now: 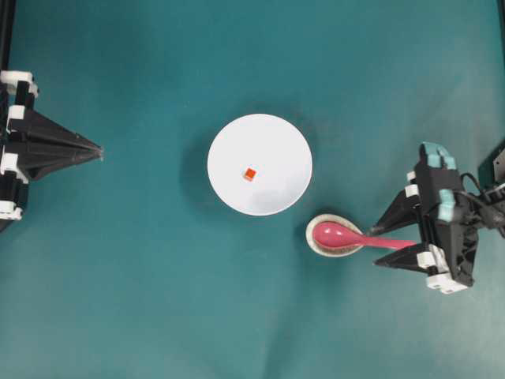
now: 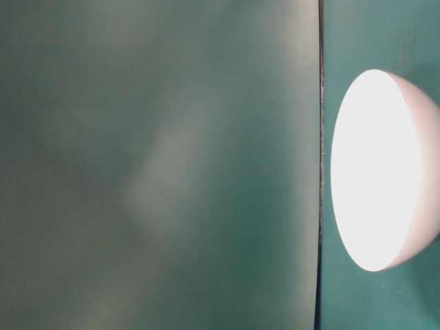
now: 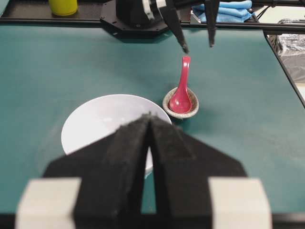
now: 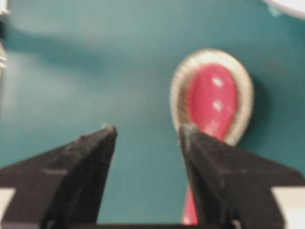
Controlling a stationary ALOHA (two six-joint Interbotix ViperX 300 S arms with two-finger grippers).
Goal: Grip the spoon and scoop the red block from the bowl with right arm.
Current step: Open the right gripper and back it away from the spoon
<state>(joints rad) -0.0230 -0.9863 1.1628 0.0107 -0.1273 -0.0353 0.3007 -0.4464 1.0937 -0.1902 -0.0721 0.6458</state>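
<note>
Black fingers of the right gripper are filling the near edge of the right wrist view, spread wide, gripping nothing. One finger is covering part of the spoon handle; picture is blurring here. Beyond the tips the pink scoop is lying in a speckled dish, a sliver of the bowl rim cut off at the top corner.

Left wrist view: left gripper is sitting closed, tips together, blocking the near part of the bowl, so the red block is not showing. Farther off, the spoon is resting in its dish, handle pointing at the open right fingers.

Overhead is the only view showing the red block, lying inside the bowl near its middle. Spoon just beside the bowl, handle lying between the spread right gripper fingers; contact is hard to tell. Left gripper well apart at the edge.

Table-level view is giving only the overexposed bowl side and a teal table.
</note>
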